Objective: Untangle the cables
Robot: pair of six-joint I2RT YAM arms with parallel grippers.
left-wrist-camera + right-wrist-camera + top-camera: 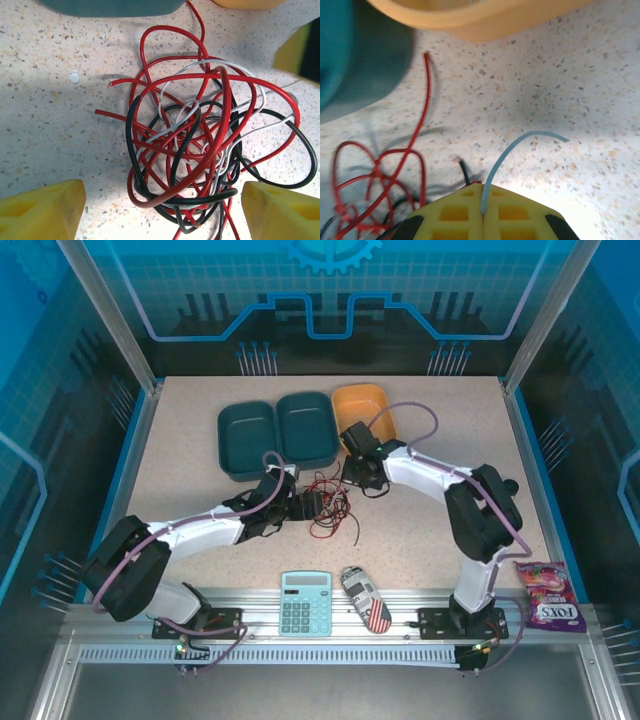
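Your right gripper [483,196] is pinched shut on one pale blue cable [517,142]; your left gripper [160,212] stands wide open, holding nothing.
The cables [327,505] lie in one knotted heap of red, black and white loops near the middle of the bench [190,450], just on the near side of the teal bins [275,435]. The untangling looks barely begun: few strands lie fully apart. The heap's near part sits between the left fingers [45,210]; the right gripper is just beside its far-right fringe.
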